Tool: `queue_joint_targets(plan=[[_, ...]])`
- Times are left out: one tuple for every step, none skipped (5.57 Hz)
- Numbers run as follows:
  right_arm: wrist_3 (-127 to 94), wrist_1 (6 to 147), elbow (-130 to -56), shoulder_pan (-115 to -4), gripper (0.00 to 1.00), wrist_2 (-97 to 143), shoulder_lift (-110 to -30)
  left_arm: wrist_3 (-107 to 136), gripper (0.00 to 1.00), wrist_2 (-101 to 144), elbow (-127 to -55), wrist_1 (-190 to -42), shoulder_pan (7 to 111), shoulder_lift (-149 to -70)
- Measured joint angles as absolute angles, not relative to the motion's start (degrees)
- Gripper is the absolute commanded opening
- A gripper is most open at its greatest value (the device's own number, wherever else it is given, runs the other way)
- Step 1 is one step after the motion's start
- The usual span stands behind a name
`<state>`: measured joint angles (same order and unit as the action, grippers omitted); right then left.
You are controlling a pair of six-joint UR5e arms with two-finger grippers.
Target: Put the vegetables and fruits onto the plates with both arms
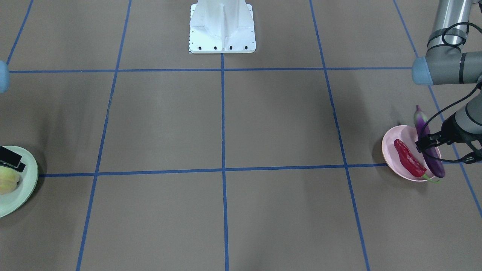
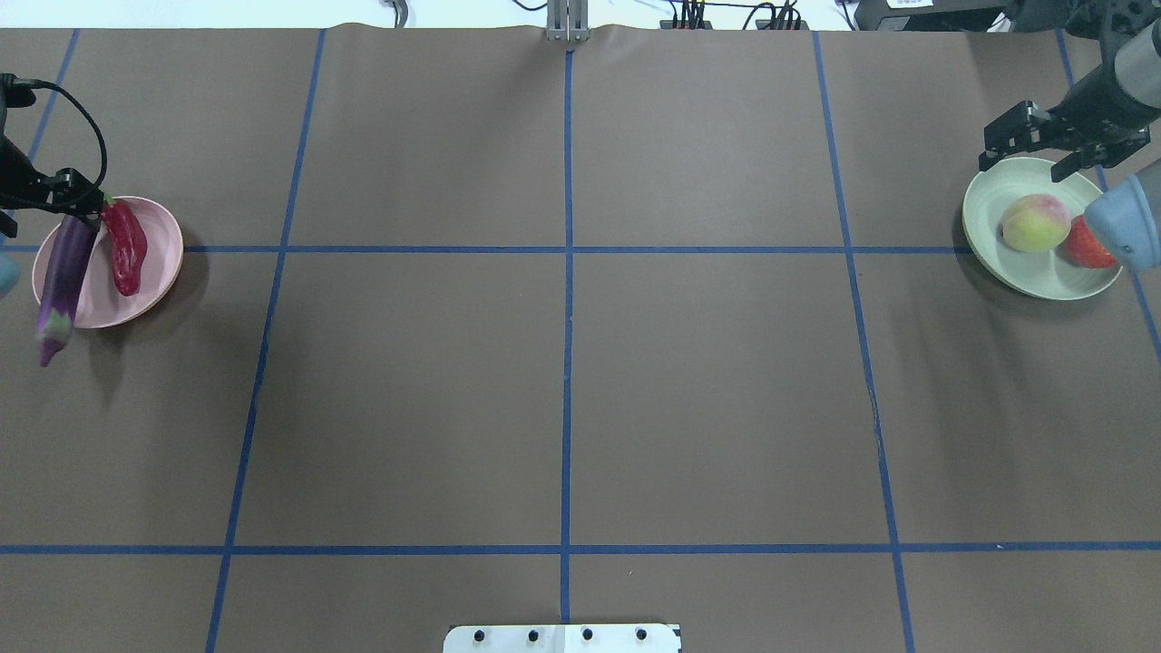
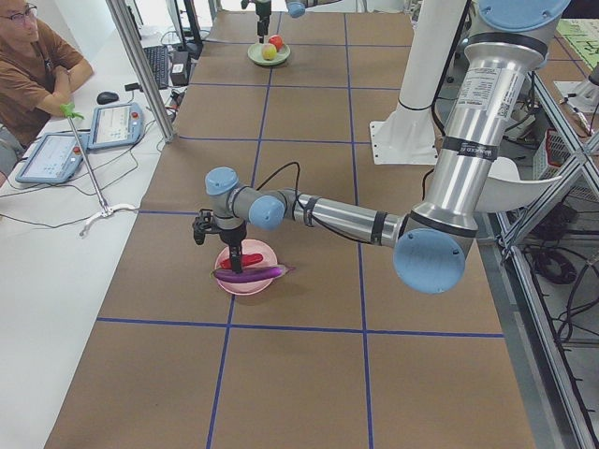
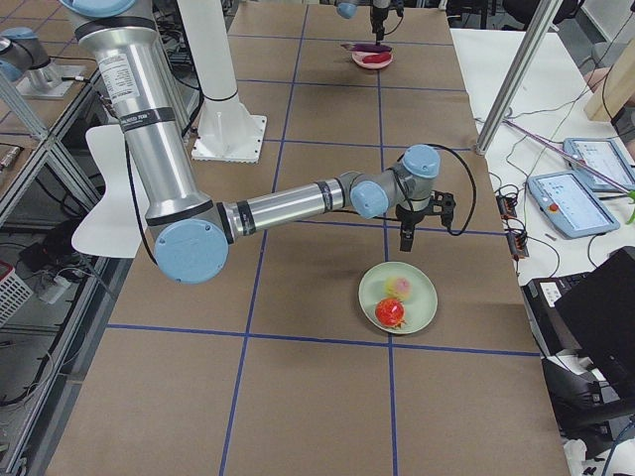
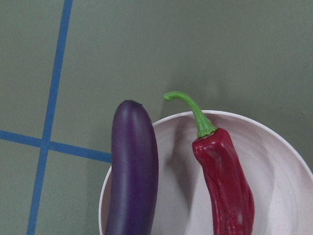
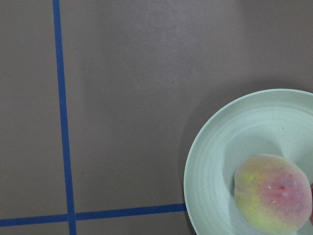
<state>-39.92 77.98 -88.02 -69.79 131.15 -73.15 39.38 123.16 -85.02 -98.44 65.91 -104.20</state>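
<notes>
The purple eggplant (image 2: 63,272) lies across the left rim of the pink plate (image 2: 154,290), its cap end hanging off. The red chili (image 2: 127,245) lies inside the plate beside it. My left gripper (image 2: 77,195) hovers over the plate's far edge, open and empty. The left wrist view shows the eggplant (image 5: 134,166) and the chili (image 5: 225,181) just below. The peach (image 2: 1034,222) and the red-orange fruit (image 2: 1084,245) sit on the mint green plate (image 2: 1016,181). My right gripper (image 2: 1039,150) is open and empty above that plate's far rim. The right wrist partly hides the red-orange fruit.
The white base block (image 1: 222,28) stands at the robot's side of the table. Blue tape lines (image 2: 567,272) cross the brown table surface. An operator (image 3: 33,65) sits at a side desk with tablets (image 3: 89,136) beyond the table's far edge.
</notes>
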Motion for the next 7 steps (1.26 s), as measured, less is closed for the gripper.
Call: queue_joint_targets(plan=[[-39.9, 78.0, -88.7, -69.8, 1.0, 131.1, -73.1, 39.2, 1.0, 123.8, -85.4, -98.5, 65.9, -104.3], [-39.8, 78.2, -89.8, -70.5, 1.0, 131.4, -73.0, 37.1, 1.0, 124.8, -86.7, -98.8, 66.1, -104.2], [-39.3, 78.5, -90.2, -72.3, 1.0, 132.2, -72.9, 30.7, 1.0, 125.5, -88.0, -99.0, 67.5, -104.1], [-38.3, 78.7, -90.4, -74.5, 1.0, 133.0, -73.1, 23.0, 1.0, 127.1, -88.4, -99.0, 70.2, -104.0], [-35.1, 79.8, -90.4, -76.7, 1.0, 133.6, -73.6, 16.1, 1.0, 129.9, -88.2, -98.8, 73.5, -103.7], [-28.5, 83.6, -90.7, -78.9, 1.0, 134.1, -74.2, 11.0, 1.0, 132.6, -87.5, -98.7, 77.1, -103.3], [-20.1, 90.3, -92.0, -81.4, 1.0, 134.3, -74.8, 6.9, 1.0, 134.7, -86.6, -98.7, 80.4, -102.6]])
